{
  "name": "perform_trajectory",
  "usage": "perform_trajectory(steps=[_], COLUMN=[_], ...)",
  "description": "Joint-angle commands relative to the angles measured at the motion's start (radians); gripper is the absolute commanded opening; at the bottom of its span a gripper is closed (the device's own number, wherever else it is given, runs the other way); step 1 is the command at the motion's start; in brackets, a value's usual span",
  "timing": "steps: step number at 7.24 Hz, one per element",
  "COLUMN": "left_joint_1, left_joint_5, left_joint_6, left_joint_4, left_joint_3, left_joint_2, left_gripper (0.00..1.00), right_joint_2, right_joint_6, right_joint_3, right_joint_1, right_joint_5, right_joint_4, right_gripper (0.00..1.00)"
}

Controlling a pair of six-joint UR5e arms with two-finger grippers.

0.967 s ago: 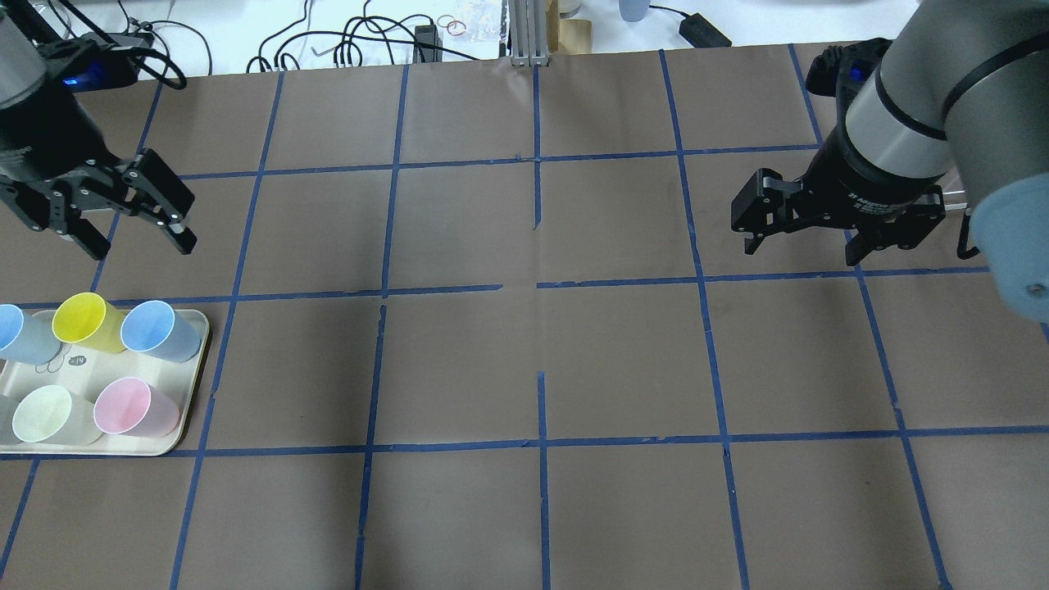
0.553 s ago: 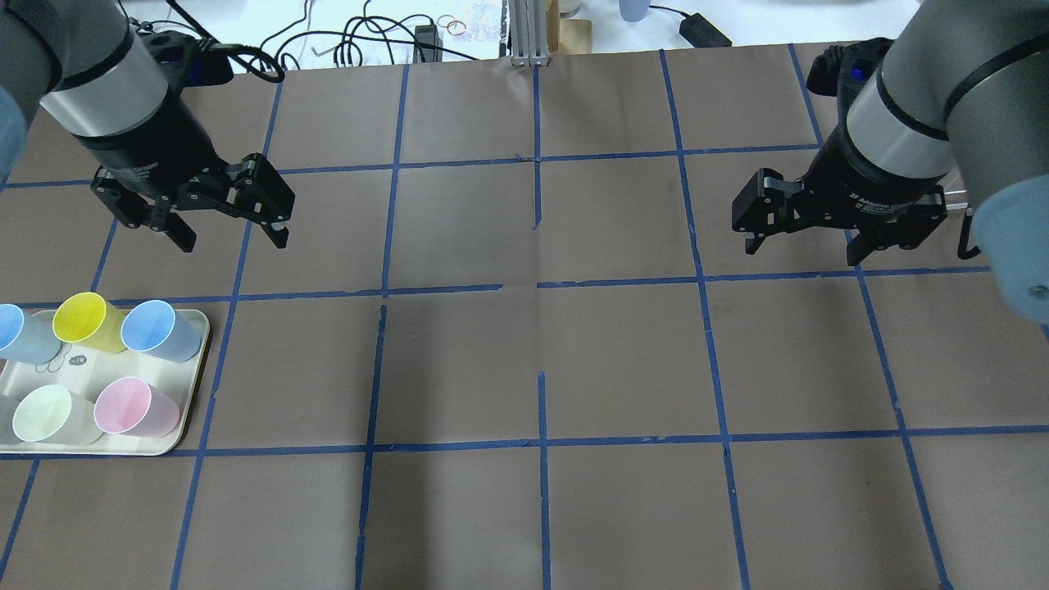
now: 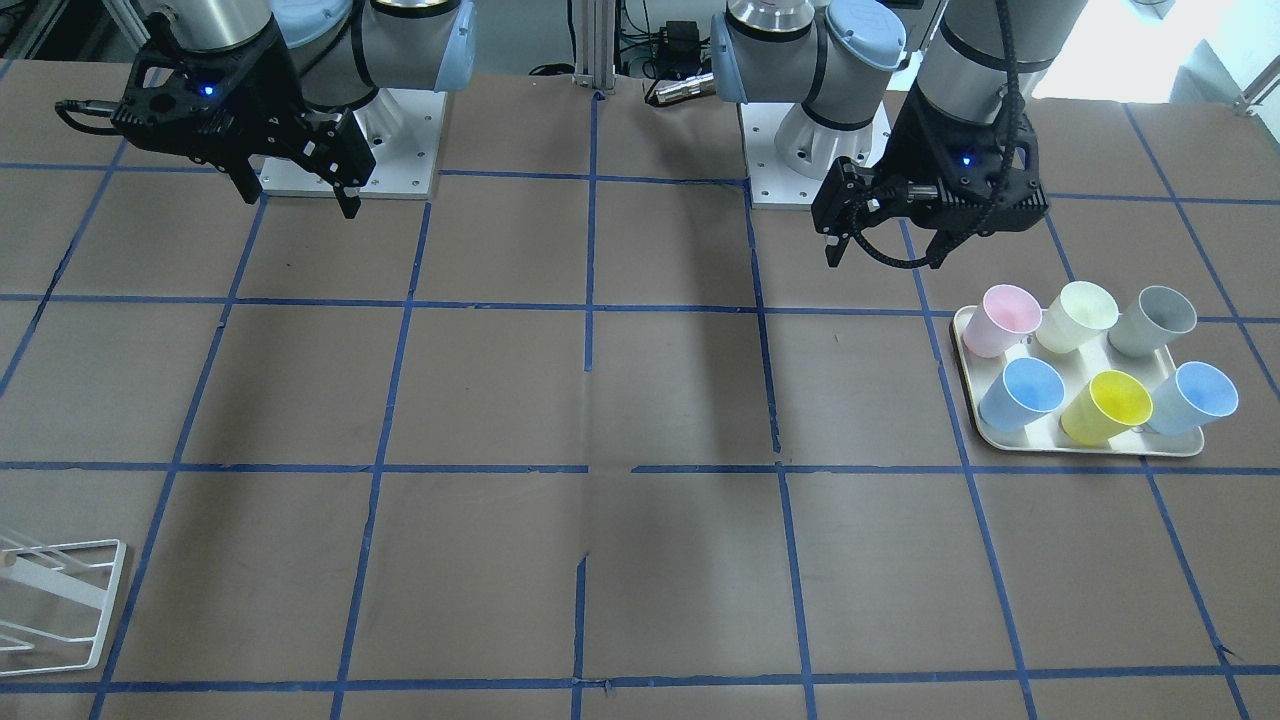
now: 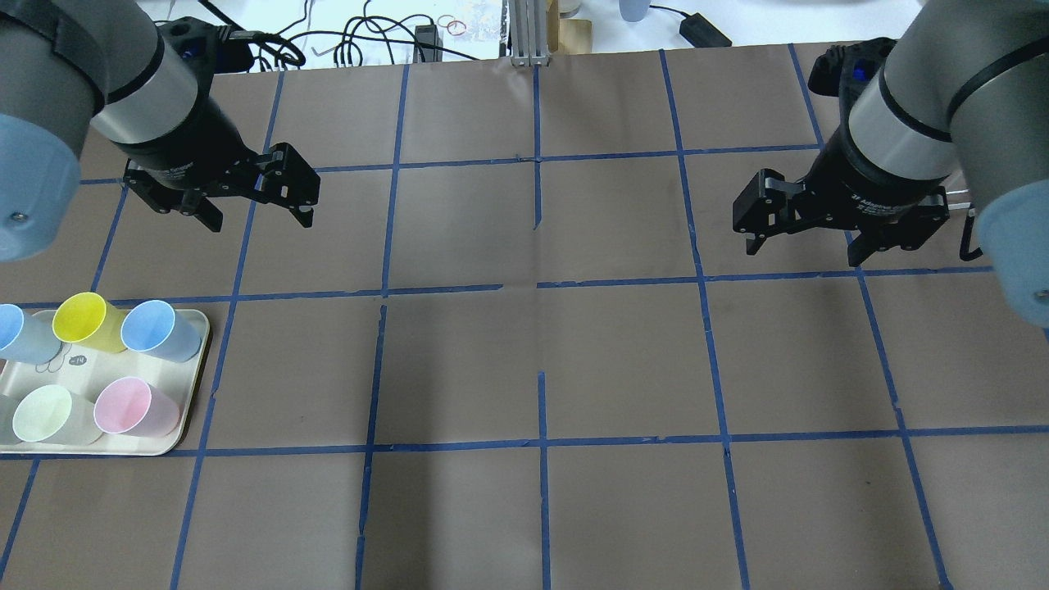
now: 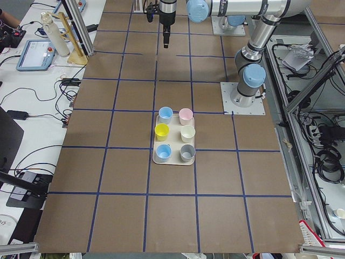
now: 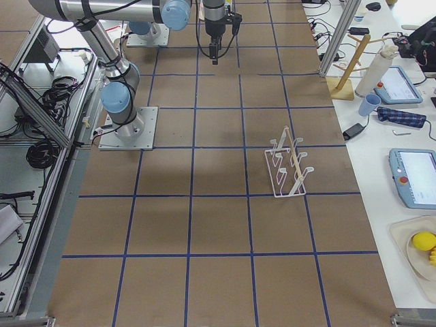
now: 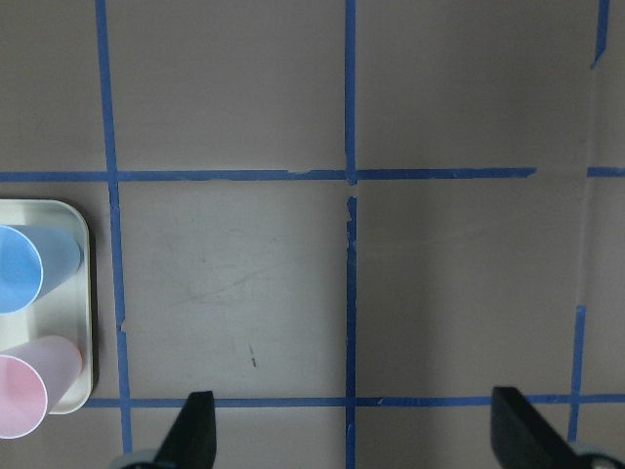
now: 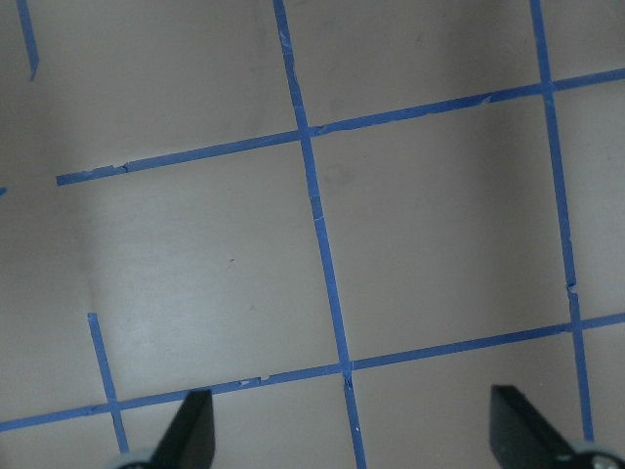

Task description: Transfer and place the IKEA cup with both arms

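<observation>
The IKEA cup (image 3: pixel 1192 397), pale ice-blue with a bluer inside, stands upright on a cream tray (image 3: pixel 968 400), beside a yellow cup (image 3: pixel 1108 405). It shows at the left edge of the overhead view (image 4: pixel 20 338) and in the exterior left view (image 5: pixel 163 152). It is out of both wrist views. My left gripper (image 4: pixel 261 215) is open and empty, above the table, to the right of the tray; it also shows in the front-facing view (image 3: pixel 885 258). My right gripper (image 4: pixel 801 250) is open and empty at the far right.
The tray also holds a sky-blue cup (image 4: pixel 160 330), a pink cup (image 4: pixel 135 406), a pale cream cup (image 4: pixel 49 414) and a grey cup (image 3: pixel 1155 320). A white wire rack (image 3: pixel 50 600) stands on the robot's right side of the table. Blue tape lines grid the brown table.
My left arm has swung from the overhead view's left edge to the right, away from over the tray's side, staying open. The right arm has barely moved. The cups have not moved.
</observation>
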Motion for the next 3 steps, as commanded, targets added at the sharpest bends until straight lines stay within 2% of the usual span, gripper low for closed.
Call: perform_trajectory(steps=[1,3], left_joint_1=[-0.022,-0.022], left_joint_5=[-0.002,0.003], left_joint_6=[-0.007,-0.005], left_joint_4=[0.016,-0.014], left_joint_3=[0.027,0.06], left_joint_2=[-0.019,-0.028], left_gripper=[1.0,1.0], right_joint_2=[-0.001,0.002], right_joint_6=[0.0,-0.002], right_joint_3=[-0.002,-0.002], right_joint_1=[0.0,0.0], right_joint_5=[0.001,0.0], right_joint_4=[-0.002,-0.014], right_gripper=[1.0,1.0])
